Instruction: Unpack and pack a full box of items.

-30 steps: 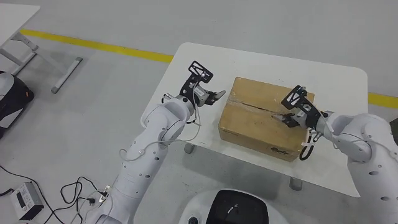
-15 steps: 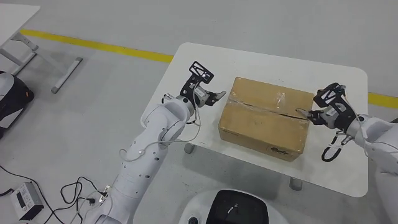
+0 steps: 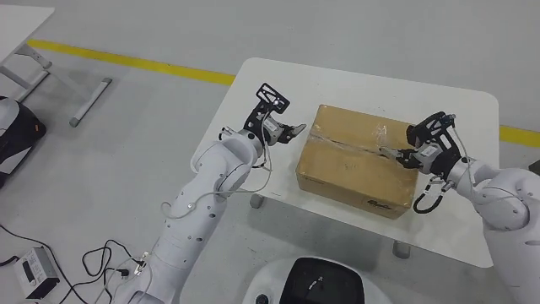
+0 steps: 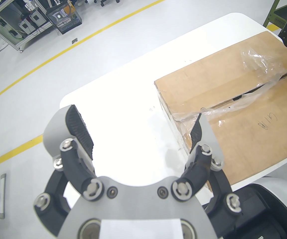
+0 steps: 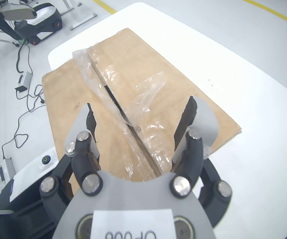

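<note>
A closed brown cardboard box (image 3: pixel 359 160) lies on the white table (image 3: pixel 337 84). Its top seam has split, and clear tape (image 5: pixel 143 95) hangs loose and crumpled along it. My left gripper (image 3: pixel 291 129) is open just off the box's left end, level with the seam; in the left wrist view the left gripper (image 4: pixel 136 115) has one finger (image 4: pixel 199 130) close to the taped corner of the box (image 4: pixel 245 105). My right gripper (image 3: pixel 396 152) is open over the right part of the box top. In the right wrist view its fingers (image 5: pixel 185 115) straddle the seam of the box (image 5: pixel 66 100).
Bare tabletop lies behind the box and to its right (image 3: pixel 456 110). A second white table (image 3: pixel 17 34) stands far left on the floor. Cables and a small power unit (image 3: pixel 34 270) lie on the floor at the front left.
The right gripper drew back to the box's right end, then came back over the right part of the top. The left arm and the box stayed still.
</note>
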Robot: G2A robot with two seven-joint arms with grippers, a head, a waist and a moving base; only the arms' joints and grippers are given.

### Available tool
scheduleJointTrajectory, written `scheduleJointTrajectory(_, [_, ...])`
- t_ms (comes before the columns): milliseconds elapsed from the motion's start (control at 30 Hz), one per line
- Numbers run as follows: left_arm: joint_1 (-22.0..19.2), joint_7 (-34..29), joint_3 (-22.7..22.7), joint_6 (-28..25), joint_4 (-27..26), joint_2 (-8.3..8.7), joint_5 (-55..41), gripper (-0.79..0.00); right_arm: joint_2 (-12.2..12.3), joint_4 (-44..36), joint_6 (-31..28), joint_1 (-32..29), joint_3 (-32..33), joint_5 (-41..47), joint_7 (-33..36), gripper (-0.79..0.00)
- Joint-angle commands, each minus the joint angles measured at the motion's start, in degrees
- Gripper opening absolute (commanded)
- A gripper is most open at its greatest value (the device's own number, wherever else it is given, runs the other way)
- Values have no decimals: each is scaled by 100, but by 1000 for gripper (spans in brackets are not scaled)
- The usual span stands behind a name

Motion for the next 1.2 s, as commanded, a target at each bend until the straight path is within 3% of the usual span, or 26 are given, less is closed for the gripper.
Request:
scheduleJointTrajectory(0, [9, -8, -4, 2, -5, 4, -6, 0, -49, 163, 104, 148, -161, 46, 5, -135])
scheduleJointTrajectory(167, [8, -13, -13, 19, -7, 14, -15, 0, -174, 577, 284, 499, -542, 18, -22, -166])
scheduleJointTrajectory(233, [5, -12, -23, 25, -1, 18, -20, 0, -222, 741, 332, 608, -668, 12, -73, -222])
scheduleJointTrajectory(367, [-1, -27, -29, 23, 8, 27, -27, 0, -311, 1067, 450, 809, -873, 26, -97, -483])
scheduleJointTrajectory(400, [-2, -29, -29, 23, 9, 29, -30, 0, -330, 1135, 458, 851, -912, 38, -110, -603])
scheduleJointTrajectory(433, [-3, -29, -29, 23, 9, 31, -32, 0, -347, 1193, 466, 891, -947, 34, -118, -659])
scheduleJointTrajectory(467, [-5, -27, -34, 33, 12, 32, -38, 0, -362, 1242, 465, 923, -975, 38, -137, -785])
scheduleJointTrajectory(733, [-15, -9, -33, 53, 28, 45, -68, 0, -396, 1372, 492, 1021, -979, 55, -243, -785])
scheduleJointTrajectory(1000, [-32, 10, -14, 45, 51, 56, -93, 0, -275, 955, 570, 777, -608, 62, -194, -785])
scheduleJointTrajectory(1100, [-37, 11, -10, 39, 57, 62, -99, 0, -167, 626, 379, 705, -494, -609, -123, -785])
scheduleJointTrajectory(1167, [-33, 17, -15, 38, 58, 66, -100, 0, -79, 429, 99, 597, -346, -988, -269, -597])
